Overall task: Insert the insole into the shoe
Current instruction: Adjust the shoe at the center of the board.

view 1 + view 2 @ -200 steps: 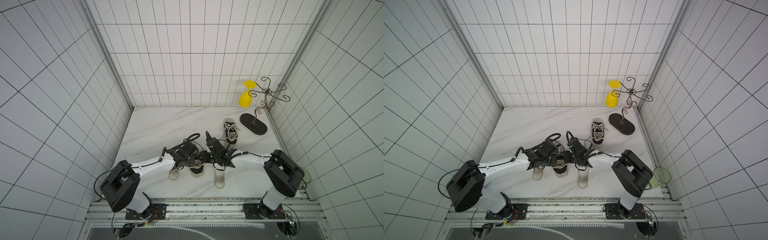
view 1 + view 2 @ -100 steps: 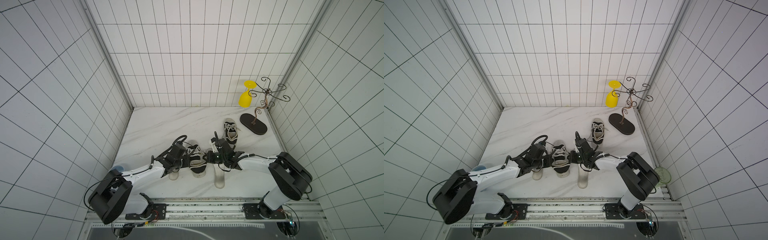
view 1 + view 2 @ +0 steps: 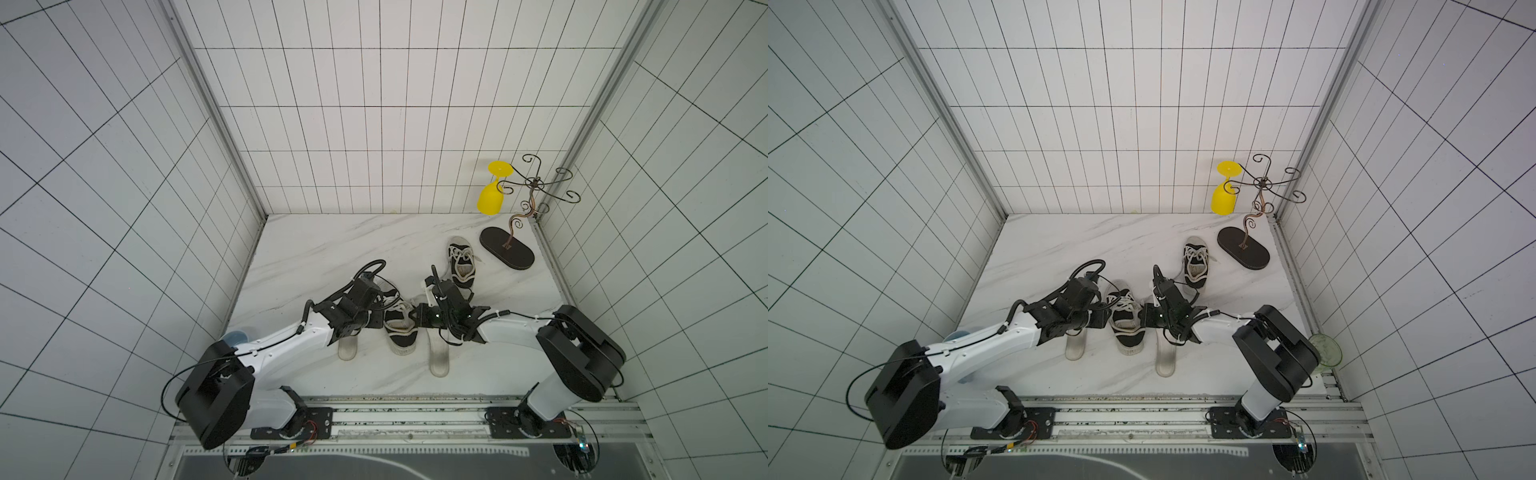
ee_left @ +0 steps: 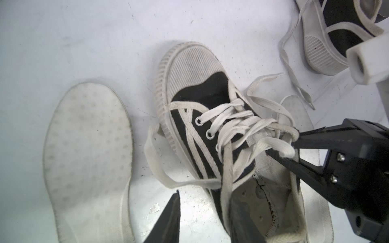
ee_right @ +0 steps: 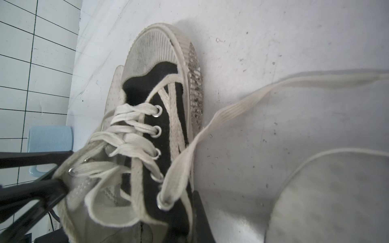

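Lower centre of a top view: shoe (image 3: 400, 328) on the bench (image 3: 332, 249), heel toward the bottom edge. On its right rim, right end effector (image 3: 417, 322), pinched together on collar and lace. On its left, left end effector (image 3: 376, 322), fingers (image 4: 168, 221) apart, one outside the shoe, one over its opening. Flat on the bench beside the heel: insole (image 3: 347, 347) to the left, second insole (image 3: 439, 357) to the right, both outside the shoe.

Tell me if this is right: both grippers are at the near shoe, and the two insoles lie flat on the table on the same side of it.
Not the same side: one insole lies on the left arm's side of the near shoe, the other insole on the right arm's side. Both top views show it.
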Controlling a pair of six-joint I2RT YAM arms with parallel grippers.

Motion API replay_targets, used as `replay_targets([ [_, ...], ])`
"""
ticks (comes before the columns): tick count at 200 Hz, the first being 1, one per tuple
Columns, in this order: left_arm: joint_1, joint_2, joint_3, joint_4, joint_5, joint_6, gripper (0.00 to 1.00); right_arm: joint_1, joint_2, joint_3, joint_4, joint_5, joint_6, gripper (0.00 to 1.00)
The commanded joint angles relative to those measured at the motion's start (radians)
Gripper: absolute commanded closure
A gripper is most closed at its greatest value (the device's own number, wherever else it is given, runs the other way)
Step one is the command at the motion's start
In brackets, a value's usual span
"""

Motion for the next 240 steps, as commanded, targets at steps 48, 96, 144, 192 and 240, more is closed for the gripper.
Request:
replay_targets([
  [48, -0.148, 0.017, 0.105, 0.034, -0.010, 0.273, 0.68, 0.003, -0.033, 0.041, -0.034, 0.096, -0.014, 0.95],
  [96, -0.154, 0.165, 0.123, 0.093, 0.000, 0.349, 0.65, 0.004, -0.041, 0.009, 0.038, 0.080, 0.009, 0.94],
  [144, -0.152, 0.246, 0.115, 0.118, -0.090, 0.387, 0.52, 0.003, -0.053, -0.019, 0.071, 0.076, 0.009, 0.93],
  [192, -0.151, 0.337, 0.146, 0.049, -0.192, 0.465, 0.44, 0.004, -0.053, -0.041, 0.085, 0.075, -0.003, 0.93],
  [240, -0.151, 0.413, 0.189, 0.009, -0.212, 0.483, 0.40, 0.003, -0.041, -0.050, 0.102, 0.073, -0.014, 0.93],
])
